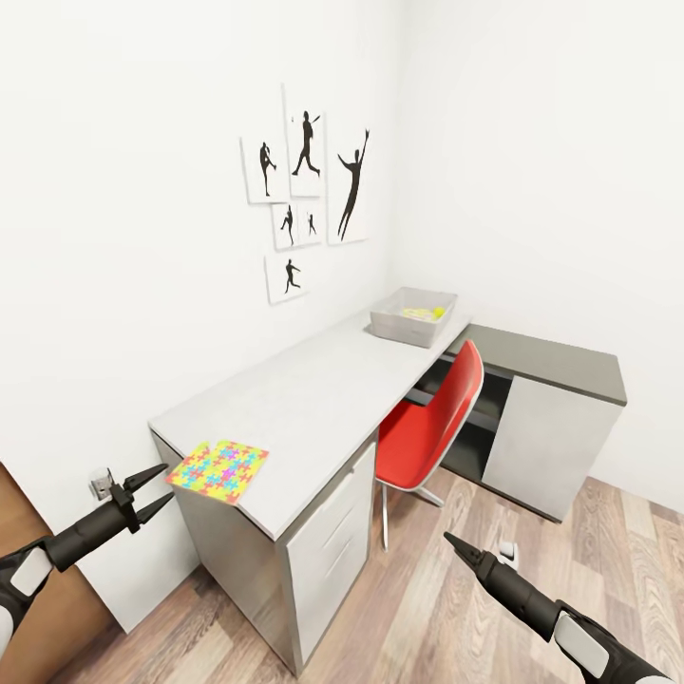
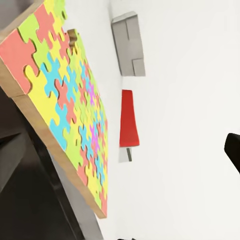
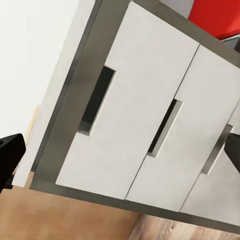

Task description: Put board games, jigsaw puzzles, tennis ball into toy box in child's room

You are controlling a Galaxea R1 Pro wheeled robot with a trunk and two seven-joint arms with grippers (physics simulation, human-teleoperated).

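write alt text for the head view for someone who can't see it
A long pale table stands along a white wall, with a jigsaw puzzle at its near corner and a grey toy box at the far end. A red chair is tucked underneath, and the left end effector, open, reaches toward the puzzle.

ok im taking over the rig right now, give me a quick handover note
Left hand: open, empty, just short of the jigsaw puzzle on the table's near corner.
Right hand: open, empty, low in front of the drawers.
Toy box at the table's far end already holds something yellow; contents hard to tell.
Left: grasp this puzzle, carry it to the box. No board games in view.
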